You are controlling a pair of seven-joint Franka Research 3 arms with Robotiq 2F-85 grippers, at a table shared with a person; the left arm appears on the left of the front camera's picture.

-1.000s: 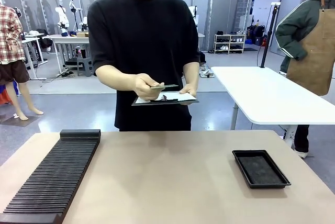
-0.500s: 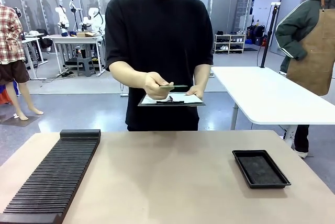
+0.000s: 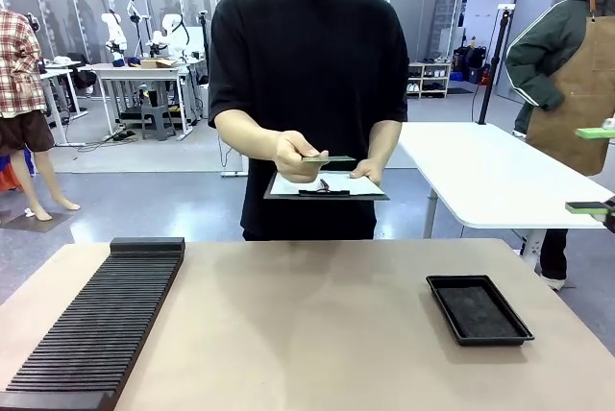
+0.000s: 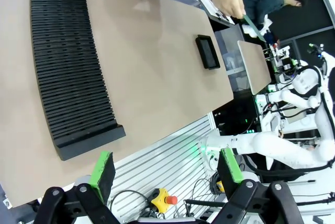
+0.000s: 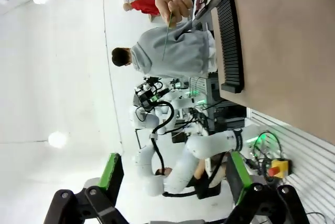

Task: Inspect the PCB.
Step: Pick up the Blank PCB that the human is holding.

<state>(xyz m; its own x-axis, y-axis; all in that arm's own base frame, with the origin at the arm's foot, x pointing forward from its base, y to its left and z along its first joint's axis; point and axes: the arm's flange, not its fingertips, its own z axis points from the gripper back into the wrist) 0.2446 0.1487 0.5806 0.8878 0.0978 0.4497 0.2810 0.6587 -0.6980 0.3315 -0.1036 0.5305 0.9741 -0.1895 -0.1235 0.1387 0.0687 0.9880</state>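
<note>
While the person stands at the far side of the table (image 3: 317, 334), one hand (image 3: 296, 155) holds the PCB (image 3: 330, 158) flat, just above a grey clipboard (image 3: 327, 186) held in the other hand. The left gripper (image 4: 166, 166) gapes wide, empty. The right gripper (image 5: 172, 176) is spread wide too, gripping nothing. A black tray (image 3: 495, 341) lies to the right and a slotted rack (image 3: 96, 320) near left.

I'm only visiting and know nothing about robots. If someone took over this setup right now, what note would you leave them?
Left gripper: open, empty.
Right gripper: open, empty.
PCB: held level in the person's hand, just above the clipboard in their other hand, beyond the table.
Done: PCB is in hand.
Left: the inspection itself, apparently.
</note>
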